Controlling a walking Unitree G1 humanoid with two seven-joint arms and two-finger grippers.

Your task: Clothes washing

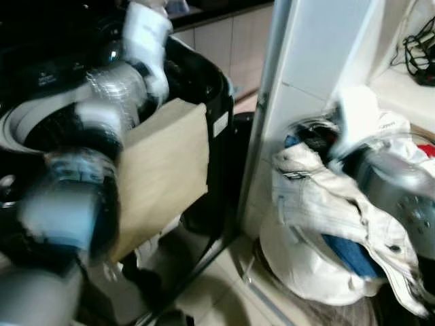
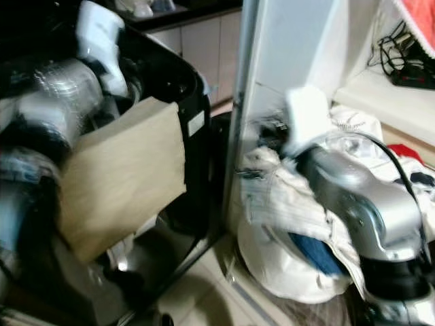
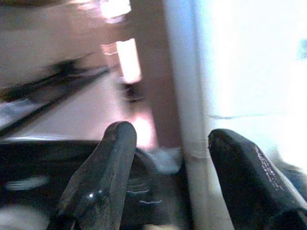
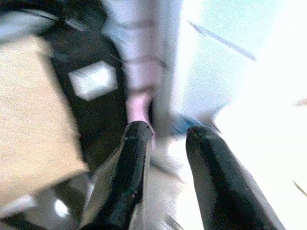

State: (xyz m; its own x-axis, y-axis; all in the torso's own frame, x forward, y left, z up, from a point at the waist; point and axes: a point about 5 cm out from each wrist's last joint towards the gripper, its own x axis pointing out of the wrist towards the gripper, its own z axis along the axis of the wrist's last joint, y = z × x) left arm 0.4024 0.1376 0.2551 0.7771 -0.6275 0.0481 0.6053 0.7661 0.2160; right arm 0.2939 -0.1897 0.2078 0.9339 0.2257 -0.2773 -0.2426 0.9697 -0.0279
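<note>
A black top-loading washing machine (image 1: 204, 75) stands on the left, with a tan cardboard panel (image 1: 166, 170) on its side. My left arm (image 1: 146, 41) is raised over its top; the left gripper (image 3: 168, 134) is open with nothing between its fingers (image 3: 103, 177). On the right, a white basket (image 1: 299, 268) holds a pile of clothes: a white garment (image 1: 319, 197) on top and a blue one (image 1: 350, 255) under it. My right arm (image 2: 353, 190) reaches down to the top of this pile. The right gripper (image 4: 168, 132) has its fingers (image 4: 122, 177) slightly apart over pale cloth, holding nothing. All views are blurred.
A white pillar (image 1: 312, 54) stands between the washer and the basket. Behind the basket, a white counter (image 1: 408, 88) carries black cables (image 1: 421, 47), and a red cloth (image 2: 421, 17) hangs above. The floor is pale tile (image 1: 217, 292); cabinets (image 1: 224, 41) line the back.
</note>
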